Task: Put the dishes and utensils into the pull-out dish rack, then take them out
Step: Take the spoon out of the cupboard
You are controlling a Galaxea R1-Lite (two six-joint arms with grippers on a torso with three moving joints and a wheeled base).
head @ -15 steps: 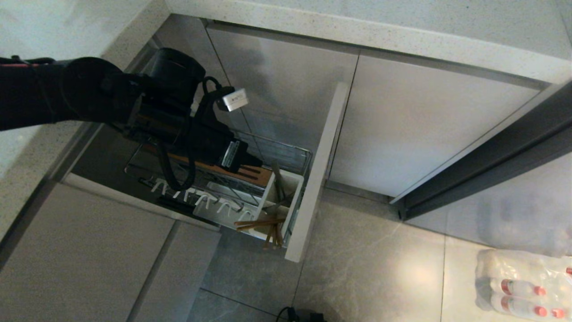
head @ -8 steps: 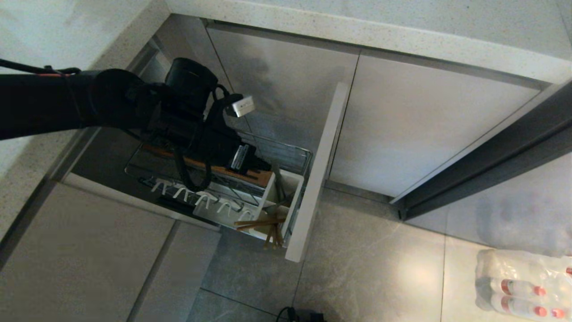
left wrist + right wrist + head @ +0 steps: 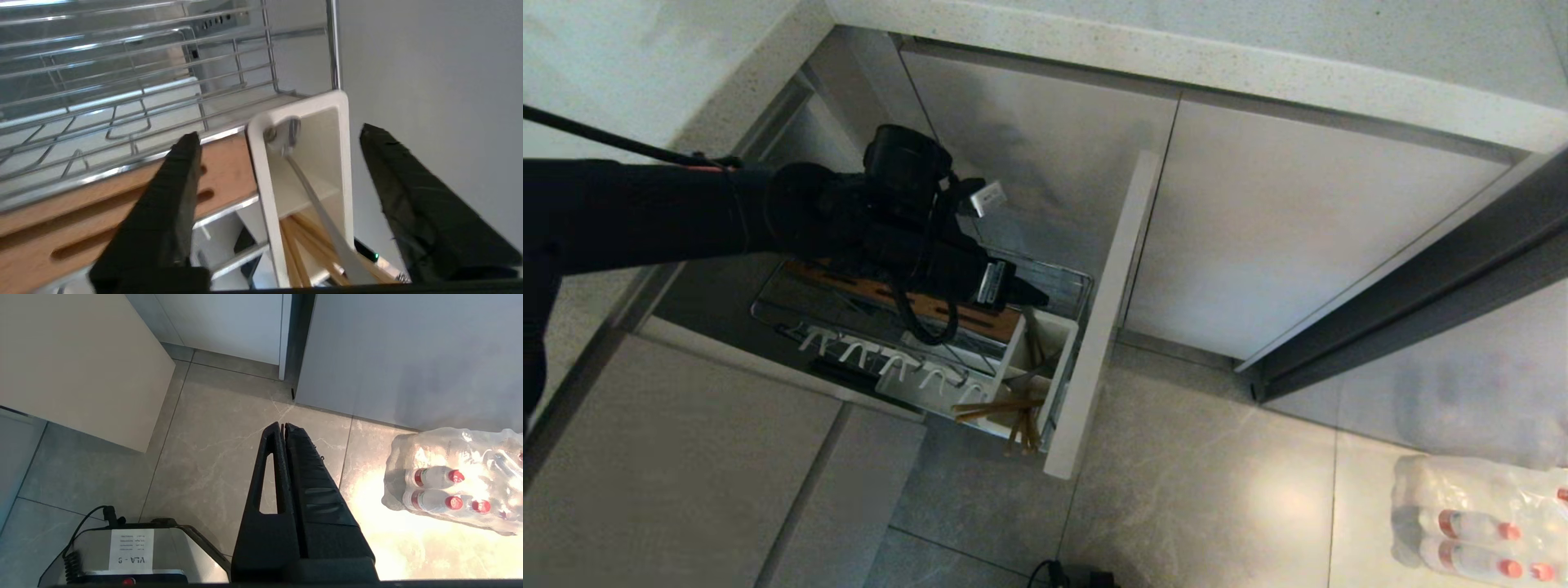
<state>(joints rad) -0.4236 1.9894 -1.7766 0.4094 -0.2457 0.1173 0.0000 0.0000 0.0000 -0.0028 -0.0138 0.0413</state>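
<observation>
Under the counter, pull-out dish rack (image 3: 915,327) stands out; left gripper (image 3: 278,163), jaws apart & empty, straddles caddy (image 3: 327,122) holding spoon (image 3: 322,220) & chopsticks (image 3: 294,249), prob. to pick one; right gripper (image 3: 284,433) closed, idle over floor.

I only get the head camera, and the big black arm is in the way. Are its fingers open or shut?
Observer: Open. The left wrist view shows the left gripper with its fingers spread either side of the white utensil caddy.
Operator: Is it holding anything?
Observer: No, nothing sits between the fingers. The spoon leans inside the caddy.
Operator: Are the chopsticks there too?
Observer: Yes, the chopsticks lie in the caddy beside the spoon.
Operator: Where's the other arm?
Observer: The right gripper is shut, hanging over the floor near a pack of bottles.
</observation>
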